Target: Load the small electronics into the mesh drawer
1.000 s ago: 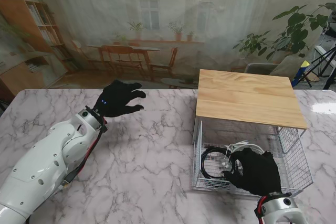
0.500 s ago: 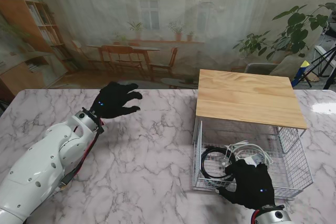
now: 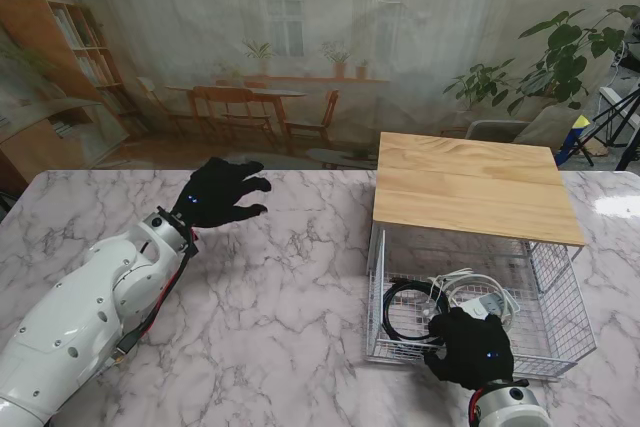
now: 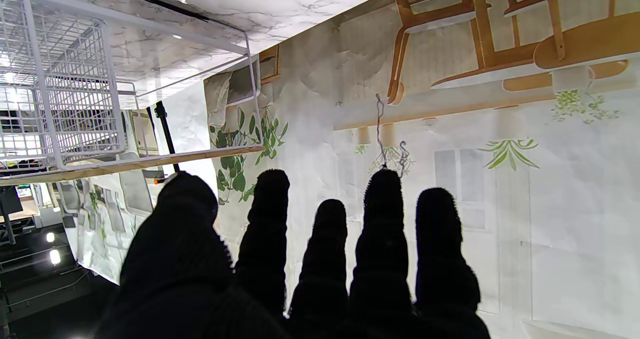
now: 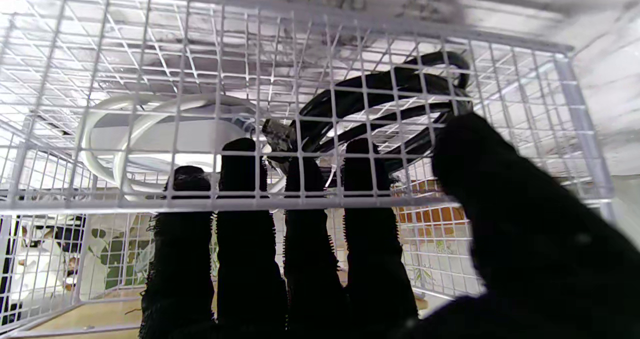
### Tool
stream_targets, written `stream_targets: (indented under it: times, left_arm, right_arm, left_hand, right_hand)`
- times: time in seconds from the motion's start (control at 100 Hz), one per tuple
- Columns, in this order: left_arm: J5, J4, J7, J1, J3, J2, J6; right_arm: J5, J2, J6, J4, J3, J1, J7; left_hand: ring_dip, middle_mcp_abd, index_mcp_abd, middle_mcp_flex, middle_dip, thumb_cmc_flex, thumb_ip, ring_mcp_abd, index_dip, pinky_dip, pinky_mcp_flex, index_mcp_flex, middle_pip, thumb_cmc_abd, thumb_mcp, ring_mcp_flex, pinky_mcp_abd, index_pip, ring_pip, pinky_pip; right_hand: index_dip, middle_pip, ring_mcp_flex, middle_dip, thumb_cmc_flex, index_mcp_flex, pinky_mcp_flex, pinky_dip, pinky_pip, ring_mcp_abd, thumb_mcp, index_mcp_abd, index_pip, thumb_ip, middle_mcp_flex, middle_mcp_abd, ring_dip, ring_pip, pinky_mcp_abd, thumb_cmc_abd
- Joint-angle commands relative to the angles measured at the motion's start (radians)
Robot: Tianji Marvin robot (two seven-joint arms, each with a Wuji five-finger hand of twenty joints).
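Note:
The white mesh drawer (image 3: pixel 372 287) stands pulled out from under a wooden top (image 3: pixel 470 187) at the right. Inside it lie a coiled black cable (image 3: pixel 405 307) and a white cable with a charger (image 3: pixel 485 299). My right hand (image 3: pixel 470 349) is at the drawer's front wall. In the right wrist view its fingers (image 5: pixel 240 219) reach inside the mesh (image 5: pixel 300 44) and the thumb stays outside, with the black cable (image 5: pixel 380 99) and white cable (image 5: pixel 150 129) just beyond. My left hand (image 3: pixel 215 192) hovers far left, fingers spread and holding nothing.
The marble table (image 3: pixel 290 287) stretches between the two arms. In the left wrist view the left hand (image 4: pixel 300 269) points along the table toward the backdrop, with the wire frame (image 4: pixel 65 94) and wooden top (image 4: pixel 125 164) off to the left. A printed backdrop hangs behind the table's far edge.
My right hand has moved down at the drawer's front wall. The left hand has barely shifted.

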Motion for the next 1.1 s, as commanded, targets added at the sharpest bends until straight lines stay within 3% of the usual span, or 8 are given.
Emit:
stream_targets:
  times: [0.0, 0.07, 0.21, 0.43, 0.71, 1.09]
  left_arm:
    - [-0.001, 0.005, -0.014, -0.005, 0.005, 0.000, 0.003]
    - [-0.001, 0.007, -0.013, -0.006, 0.007, 0.000, 0.003]
    - [-0.002, 0.010, -0.012, -0.008, 0.010, 0.000, 0.004]
    - [-0.004, 0.012, -0.012, -0.009, 0.013, 0.000, 0.006]
    - [-0.010, 0.022, -0.006, -0.016, 0.024, -0.002, 0.007]
    - [-0.011, 0.027, -0.008, -0.021, 0.032, -0.001, 0.003]
  right_arm:
    - [0.009, 0.000, 0.012, 0.018, -0.006, 0.011, 0.011]
    - [0.023, 0.000, 0.014, 0.029, -0.012, 0.024, 0.016]
    - [0.051, -0.001, 0.022, 0.050, -0.024, 0.049, 0.014]
    - [0.060, -0.005, 0.004, 0.095, -0.033, 0.095, -0.048]
    - [0.046, 0.000, -0.032, 0.112, -0.018, 0.141, -0.023]
    - [0.062, 0.002, -0.053, 0.222, -0.041, 0.256, -0.042]
  left_hand:
    - [0.007, 0.010, 0.017, -0.041, 0.000, 0.022, -0.009, -0.005, -0.004, 0.020, -0.020, -0.010, -0.007, 0.035, 0.003, -0.015, 0.018, 0.003, 0.018, 0.016]
    - [0.007, 0.010, 0.018, -0.040, 0.000, 0.021, -0.009, -0.005, -0.005, 0.020, -0.020, -0.009, -0.006, 0.034, 0.003, -0.015, 0.018, 0.004, 0.018, 0.016]
    - [0.007, 0.008, 0.017, -0.041, 0.000, 0.022, -0.008, -0.004, -0.005, 0.019, -0.021, -0.009, -0.006, 0.034, 0.003, -0.016, 0.018, 0.005, 0.018, 0.015]
    - [0.006, 0.010, 0.018, -0.040, 0.000, 0.020, -0.009, -0.003, -0.006, 0.019, -0.021, -0.008, -0.006, 0.036, 0.003, -0.017, 0.018, 0.006, 0.017, 0.015]
    - [0.006, 0.009, 0.020, -0.039, 0.000, 0.020, -0.008, -0.004, -0.006, 0.019, -0.023, -0.007, -0.006, 0.036, 0.003, -0.017, 0.019, 0.008, 0.017, 0.014]
    - [0.006, 0.009, 0.019, -0.038, 0.001, 0.021, -0.009, -0.003, -0.006, 0.019, -0.023, -0.005, -0.006, 0.036, 0.003, -0.017, 0.020, 0.009, 0.017, 0.015]
  right_hand:
    - [-0.091, 0.038, -0.015, 0.017, 0.093, -0.016, 0.027, 0.016, 0.056, -0.059, 0.020, -0.050, 0.121, -0.056, 0.045, -0.010, 0.095, 0.152, -0.020, 0.015]
    - [-0.191, 0.032, 0.002, 0.041, 0.224, -0.031, 0.062, 0.001, 0.073, -0.080, 0.031, -0.076, 0.272, -0.077, 0.112, -0.017, 0.136, 0.219, -0.020, 0.041]
    - [-0.206, 0.003, 0.077, 0.075, 0.306, 0.071, 0.135, -0.013, 0.106, -0.086, 0.169, -0.108, 0.300, -0.099, 0.246, -0.028, 0.171, 0.289, -0.023, 0.070]
    - [-0.132, 0.022, 0.132, 0.086, 0.324, 0.158, 0.176, -0.018, 0.137, -0.088, 0.230, -0.142, 0.280, -0.110, 0.315, -0.038, 0.235, 0.328, -0.016, 0.070]
    - [-0.105, 0.025, 0.147, 0.089, 0.330, 0.188, 0.189, -0.022, 0.141, -0.089, 0.253, -0.161, 0.277, -0.112, 0.334, -0.049, 0.237, 0.330, -0.017, 0.062]
    - [-0.092, 0.022, 0.149, 0.091, 0.327, 0.196, 0.204, -0.030, 0.139, -0.099, 0.254, -0.180, 0.265, -0.115, 0.342, -0.060, 0.237, 0.338, -0.022, 0.062]
